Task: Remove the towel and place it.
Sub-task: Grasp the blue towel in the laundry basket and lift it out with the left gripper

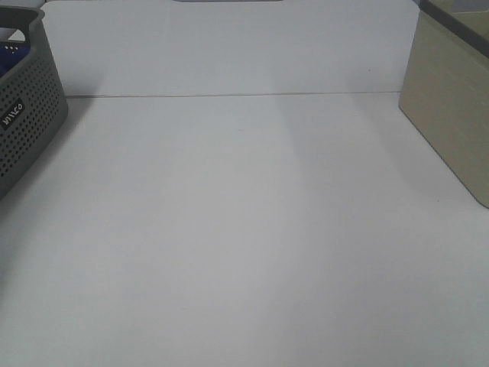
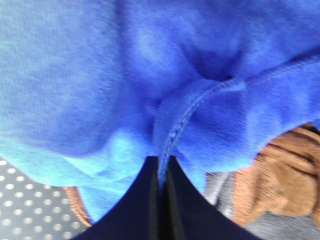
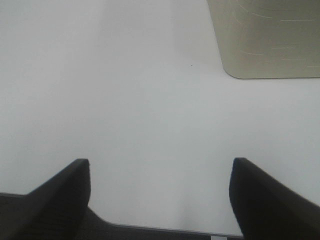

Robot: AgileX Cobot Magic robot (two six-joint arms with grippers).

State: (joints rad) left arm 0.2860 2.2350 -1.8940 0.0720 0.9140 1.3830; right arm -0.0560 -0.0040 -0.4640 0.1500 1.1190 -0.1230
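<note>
Basket (image 1: pixel 27 115) w/ towel (image 2: pixel 90 75) + brown cloth (image 2: pixel 285 175).

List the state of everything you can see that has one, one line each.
towel: bunched up, hem fold pinched by the left gripper.
left gripper: jaws shut on the towel.
right gripper: jaws open, empty, above the table.
basket: upright, cloths inside.
brown cloth: crumpled, partly covered by the towel.

High camera overlooks table (image 1: pixel 244 229) (wrist cameras closer).
</note>
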